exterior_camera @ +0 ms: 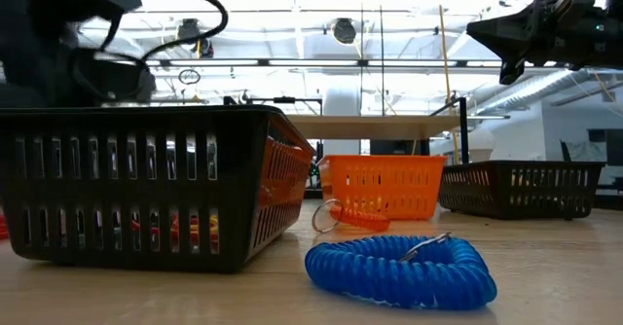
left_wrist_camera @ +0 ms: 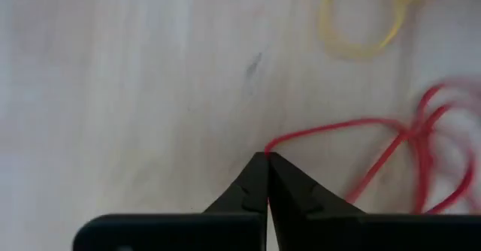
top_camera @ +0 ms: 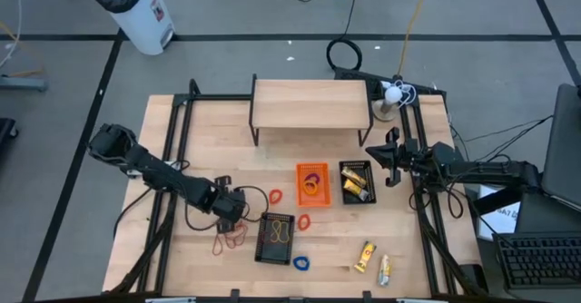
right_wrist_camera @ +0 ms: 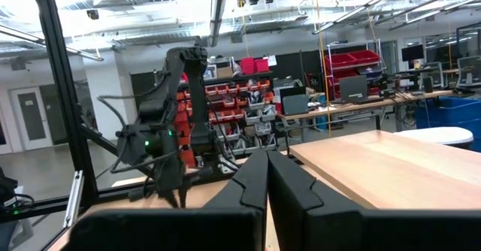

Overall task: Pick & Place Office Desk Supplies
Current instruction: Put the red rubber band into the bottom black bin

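Note:
My left gripper (top_camera: 232,223) points down at the table's near left, shut on a red rubber band (left_wrist_camera: 391,142) from a tangle of red and brown bands (top_camera: 228,240). A yellow band (left_wrist_camera: 362,27) lies just beyond. A black basket (top_camera: 275,239) stands right of the gripper. Red rings (top_camera: 275,197) (top_camera: 303,221), a blue coil ring (top_camera: 300,263) and two yellow packets (top_camera: 365,256) (top_camera: 384,268) lie loose on the wood. My right gripper (top_camera: 392,162) waits shut, raised at the table's right side. My left gripper pinches one end of the red band's loop (left_wrist_camera: 276,149) between the free ends of its two fingers, coming from above and pointing steeply down. The band runs away from the fingertips across the wood, where the remainder of it lies among the other bands.
An orange basket (top_camera: 311,183) and a black basket (top_camera: 357,181) with yellow items stand mid-table. A low wooden shelf (top_camera: 311,103) stands at the far edge. Black frame rails (top_camera: 172,140) run along both sides. Bare wood lies left of my left gripper.

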You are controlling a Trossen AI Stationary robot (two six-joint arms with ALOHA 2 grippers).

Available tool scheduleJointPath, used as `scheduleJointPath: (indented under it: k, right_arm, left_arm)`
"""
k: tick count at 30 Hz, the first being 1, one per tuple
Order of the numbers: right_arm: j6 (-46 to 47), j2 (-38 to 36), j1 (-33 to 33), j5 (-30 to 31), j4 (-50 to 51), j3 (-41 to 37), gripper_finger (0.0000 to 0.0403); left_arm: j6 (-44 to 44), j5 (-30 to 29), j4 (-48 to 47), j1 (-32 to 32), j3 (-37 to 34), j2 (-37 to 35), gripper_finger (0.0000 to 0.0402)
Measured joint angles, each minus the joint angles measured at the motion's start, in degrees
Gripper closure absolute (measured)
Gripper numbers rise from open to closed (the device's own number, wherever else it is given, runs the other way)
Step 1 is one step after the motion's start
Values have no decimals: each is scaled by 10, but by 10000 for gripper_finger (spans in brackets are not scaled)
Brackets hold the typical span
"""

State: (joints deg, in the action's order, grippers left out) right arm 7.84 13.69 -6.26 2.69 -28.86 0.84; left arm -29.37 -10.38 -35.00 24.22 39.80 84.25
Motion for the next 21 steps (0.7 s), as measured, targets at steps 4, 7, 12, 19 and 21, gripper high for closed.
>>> scheduleJointPath:
  k: [4,7,12,19,21]
  right_arm:
    - [-2,0,0,0,0,0,403]
    - [-2,2,0,0,0,0,403]
    - [-2,4,0,0,2,0,403]
    - [-2,4,0,-1,0,0,403]
    - [-2,4,0,-1,1,0,403]
  left_arm:
    - [7,-44,-59,16,67,-52,400]
    - [5,-77,-117,31,101,-83,400]
    - [-11,-121,-152,58,129,-146,401]
    - [-25,-170,-193,110,128,-255,401]
    - [-44,-196,-204,130,128,-285,401]
